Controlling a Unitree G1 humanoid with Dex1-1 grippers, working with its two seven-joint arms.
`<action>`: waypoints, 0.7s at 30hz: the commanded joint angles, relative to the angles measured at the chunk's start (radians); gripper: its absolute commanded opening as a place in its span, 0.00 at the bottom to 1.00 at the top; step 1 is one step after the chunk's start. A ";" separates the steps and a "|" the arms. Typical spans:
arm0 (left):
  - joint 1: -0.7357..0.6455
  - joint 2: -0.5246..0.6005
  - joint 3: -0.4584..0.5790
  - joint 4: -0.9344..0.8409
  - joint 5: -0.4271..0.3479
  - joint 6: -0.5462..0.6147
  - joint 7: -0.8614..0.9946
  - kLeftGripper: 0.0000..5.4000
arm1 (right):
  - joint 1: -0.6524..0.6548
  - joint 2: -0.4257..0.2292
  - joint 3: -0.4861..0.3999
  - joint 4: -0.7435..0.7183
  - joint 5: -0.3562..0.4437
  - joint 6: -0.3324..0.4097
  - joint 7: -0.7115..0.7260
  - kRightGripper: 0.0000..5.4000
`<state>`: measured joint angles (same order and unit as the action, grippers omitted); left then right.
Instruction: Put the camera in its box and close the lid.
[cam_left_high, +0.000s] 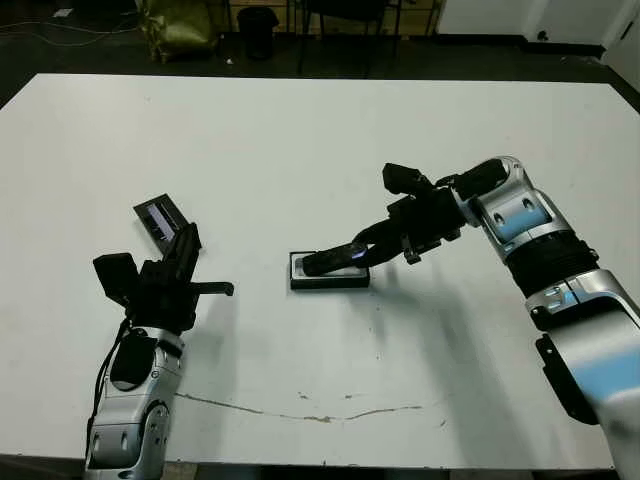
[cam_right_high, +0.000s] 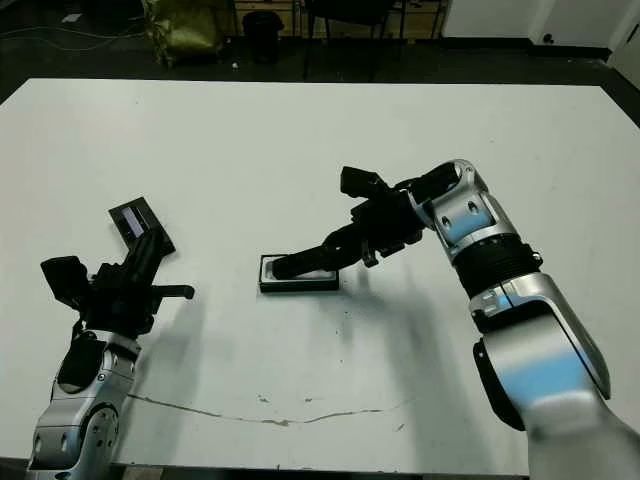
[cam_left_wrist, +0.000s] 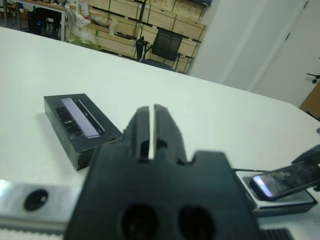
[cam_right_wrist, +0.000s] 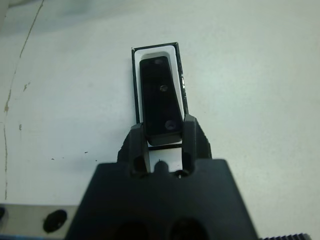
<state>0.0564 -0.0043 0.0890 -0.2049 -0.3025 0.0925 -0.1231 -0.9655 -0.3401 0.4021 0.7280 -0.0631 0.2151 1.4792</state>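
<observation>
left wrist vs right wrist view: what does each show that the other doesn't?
Left wrist only: the lid lying flat on the table, its grey window strip up, beyond the shut left gripper; shelving and a chair behind.

Right wrist only: the right gripper shut on one end of the camera, seen from above; the box's white lining on both sides.

Both: the camera over the open box, lid not on it.

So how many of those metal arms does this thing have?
2. The left arm rests at the table's near left corner, close to the lid. The right arm reaches in from the right, holding the camera over the box.
</observation>
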 joint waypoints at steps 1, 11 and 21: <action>0.018 0.002 0.003 0.021 0.003 -0.001 -0.005 0.00 | -0.008 0.011 0.017 0.010 -0.019 -0.004 -0.006 0.04; 0.021 -0.002 0.003 0.021 0.005 0.000 0.003 0.00 | -0.012 0.034 0.033 0.033 -0.036 -0.026 -0.002 0.04; 0.024 -0.002 0.005 0.017 -0.003 0.005 0.000 0.00 | -0.015 0.066 0.034 0.072 -0.036 -0.067 -0.001 0.04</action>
<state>0.0670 -0.0060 0.0888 -0.2001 -0.3025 0.0846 -0.1236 -0.9799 -0.2965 0.4206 0.7883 -0.0928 0.1527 1.4632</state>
